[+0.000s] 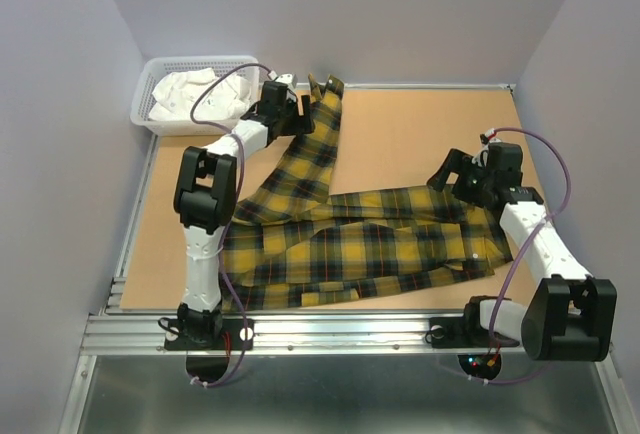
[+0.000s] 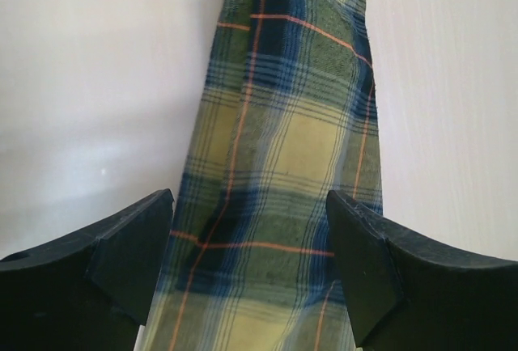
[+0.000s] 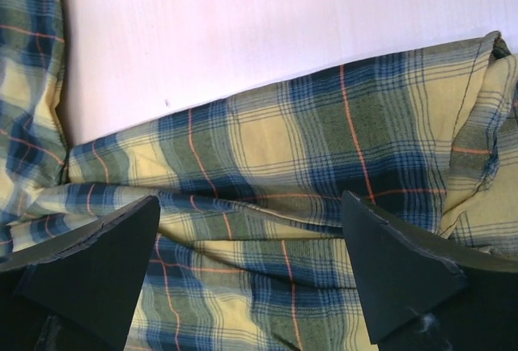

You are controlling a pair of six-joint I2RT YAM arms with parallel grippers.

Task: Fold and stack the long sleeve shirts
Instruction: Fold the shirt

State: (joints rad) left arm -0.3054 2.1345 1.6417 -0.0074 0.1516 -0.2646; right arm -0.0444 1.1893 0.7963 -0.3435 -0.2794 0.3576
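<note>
Shirt (image 1: pixel 350 244) spread over the lower-centre counter (image 1: pixel 420 134), one sleeve (image 1: pixel 310 164) running to upper centre under the left pincer (image 1: pixel 296 112), right pincer (image 1: pixel 452 176) mid-right above the shirt's right end, basket (image 1: pixel 150 119) holding cloth (image 1: pixel 190 94) upper left.

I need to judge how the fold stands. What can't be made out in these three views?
Top view: the left arm covers part of the shirt, hiding the folds beneath.
Top view: the white cloth in the basket is too small and pale to count.
Left wrist view: the sleeve is cut off by the top edge, its end unseen.
Right wrist view: the right gripper hides the cloth beneath its fingers.
</note>
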